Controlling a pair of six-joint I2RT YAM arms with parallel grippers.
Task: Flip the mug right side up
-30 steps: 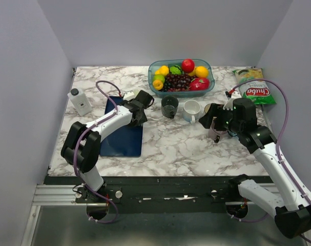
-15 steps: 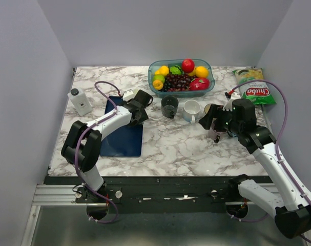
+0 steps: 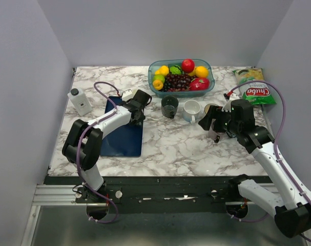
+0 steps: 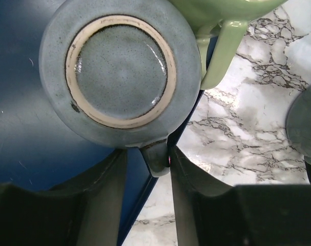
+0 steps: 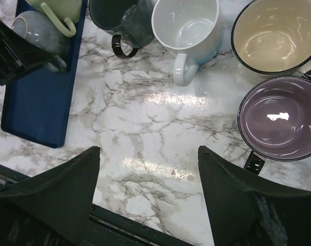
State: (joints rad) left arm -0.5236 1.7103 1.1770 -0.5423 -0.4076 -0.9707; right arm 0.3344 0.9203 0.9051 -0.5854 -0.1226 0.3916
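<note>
Two end effectors hang over the marble table (image 3: pixel 175 148). Nearest, the left end effector (image 4: pixel 147 152) straddles the handle of the grey-blue mug (image 4: pixel 122 66) — fingers unclamped, a gap showing on one side. That mug sits upside down, base up, on the blue tray (image 4: pixel 22 154), just beside a green mug (image 4: pixel 224 51). The right end effector (image 5: pixel 149 151) is spread wide and empty, near an upright purple mug (image 5: pixel 278 118). Farther back stand a cream mug (image 5: pixel 273 36), a white mug (image 5: pixel 186 25) and a dark mug (image 5: pixel 119 18) — then the fruit bowl (image 3: pixel 151 70).
</note>
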